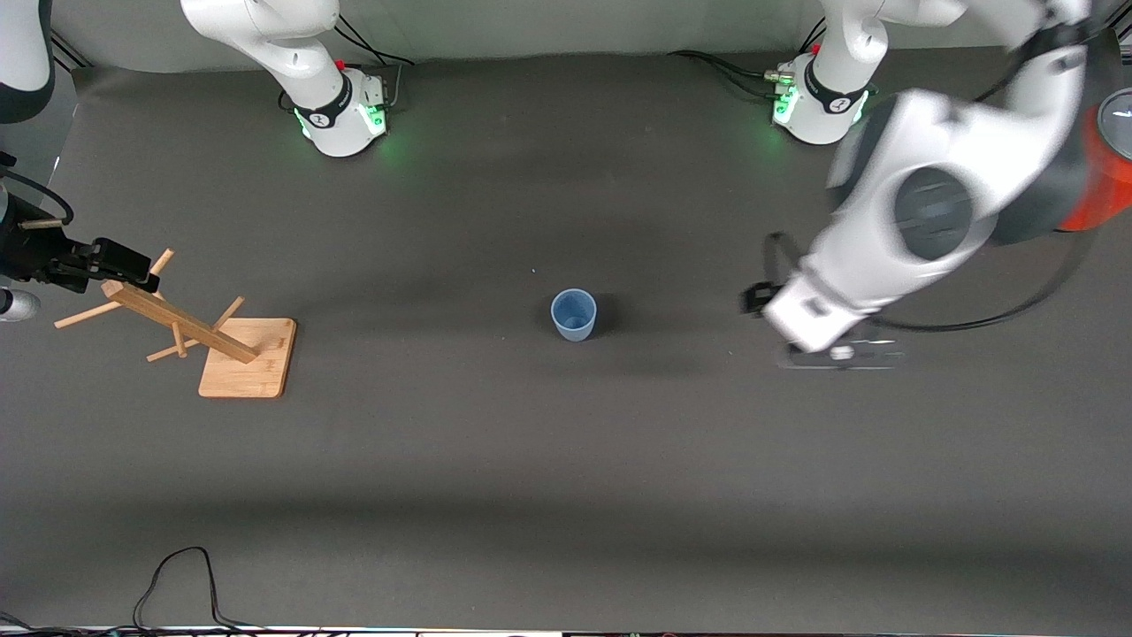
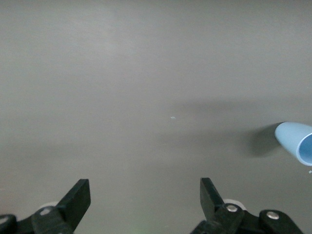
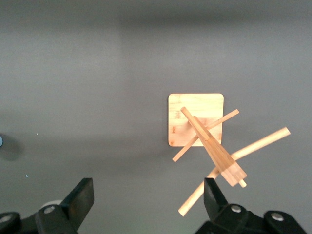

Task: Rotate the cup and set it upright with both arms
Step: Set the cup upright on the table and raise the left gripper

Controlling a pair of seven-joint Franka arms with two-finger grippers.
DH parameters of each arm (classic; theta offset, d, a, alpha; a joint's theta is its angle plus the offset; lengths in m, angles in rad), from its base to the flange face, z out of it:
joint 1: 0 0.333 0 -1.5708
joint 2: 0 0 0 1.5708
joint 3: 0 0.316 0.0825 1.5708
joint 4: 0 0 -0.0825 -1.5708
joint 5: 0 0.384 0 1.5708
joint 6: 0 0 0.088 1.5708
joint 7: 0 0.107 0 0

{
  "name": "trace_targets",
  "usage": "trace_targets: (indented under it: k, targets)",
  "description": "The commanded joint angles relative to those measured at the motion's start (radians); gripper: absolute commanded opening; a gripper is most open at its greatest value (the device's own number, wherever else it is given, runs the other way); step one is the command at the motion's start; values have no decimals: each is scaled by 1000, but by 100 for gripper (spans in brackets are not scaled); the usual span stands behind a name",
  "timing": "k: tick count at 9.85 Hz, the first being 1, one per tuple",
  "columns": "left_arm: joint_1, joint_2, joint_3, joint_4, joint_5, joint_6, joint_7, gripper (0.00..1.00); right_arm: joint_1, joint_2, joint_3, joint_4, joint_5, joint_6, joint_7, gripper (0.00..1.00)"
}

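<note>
From the front camera I see the small light-blue tapered plastic cup (image 1: pixel 574 315) standing upright on the dark grey desk (image 1: pixel 531 460), mouth up, long axis vertical, near mid-desk. My left gripper (image 1: pixel 827 352) hangs over bare desk, well apart from the cup, toward the left arm's end. My right gripper (image 1: pixel 115 262) hovers over the top of a wooden peg rack on a square bamboo base (image 1: pixel 248 358).

On the left wrist camera, the gripper (image 2: pixel 145 200) is spread wide and empty; the cup (image 2: pixel 295 143) shows at the edge, off to one side of the fingers.

On the right wrist camera, the gripper (image 3: pixel 148 200) is also wide and empty, with the rack (image 3: pixel 204 139) below it.
</note>
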Motion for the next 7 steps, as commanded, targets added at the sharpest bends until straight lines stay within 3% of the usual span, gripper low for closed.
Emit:
trace_targets:
  k: [1, 3, 7]
  targets:
    - [117, -158, -11, -124, -3, -1, 112, 100, 5, -17, -6, 11, 20, -24, -3, 100]
    - [199, -221, -11, -155, 0, 8, 143, 100, 5, -12, -4, 17, 19, -24, -4, 100]
    - [248, -209, -11, -129, 14, -4, 275, 100, 3, -5, -4, 17, 19, -25, -4, 100]
